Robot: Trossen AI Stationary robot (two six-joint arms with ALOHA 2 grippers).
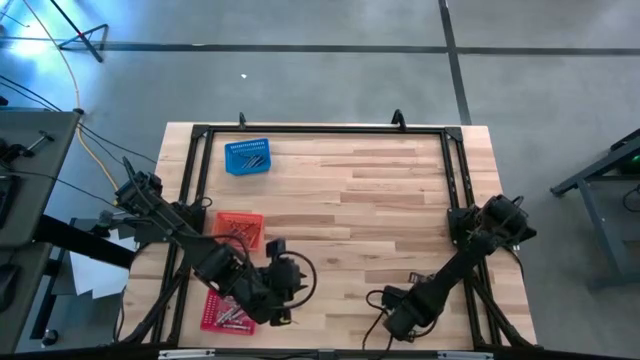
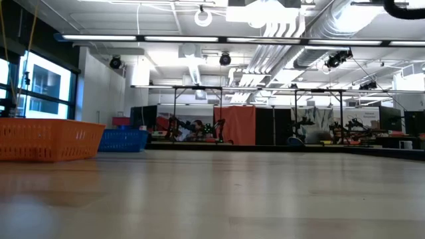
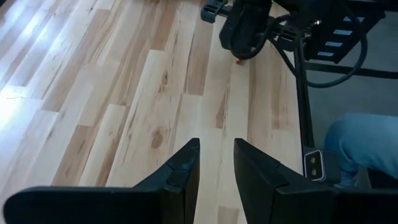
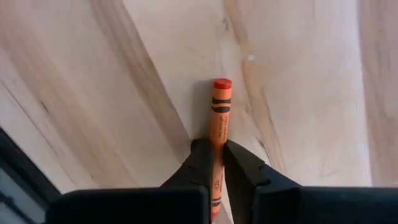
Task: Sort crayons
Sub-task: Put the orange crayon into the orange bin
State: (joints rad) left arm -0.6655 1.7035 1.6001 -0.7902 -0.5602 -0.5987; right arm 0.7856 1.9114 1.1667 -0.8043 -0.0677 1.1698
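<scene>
1. An orange crayon (image 4: pixel 219 124) lies against the pale wood of the table (image 1: pixel 380 200), pinched between the two dark fingers of the right gripper (image 4: pixel 217 163), which are closed on its lower part; its flat end points away from the wrist.
2. In the high view the right gripper (image 1: pixel 400 318) sits low at the near edge of the table, right of centre, the arm folded back from its base at the right rail.
3. The left wrist view shows that same gripper from afar, with a small orange tip (image 3: pixel 240 61) under it on the boards.
4. The left gripper (image 3: pixel 216 167) hangs above bare wood with a narrow gap between its fingers and nothing in it.
5. From above, the left gripper (image 1: pixel 283 290) is near the front left, to the right of the orange basket (image 1: pixel 240 228) and the red basket (image 1: pixel 222 312).
6. More crayons lie in the red basket, and some in the blue basket (image 1: pixel 247 157) at the far left.
7. A person's blue-clad leg (image 3: pixel 364 146) shows beside the table.
</scene>
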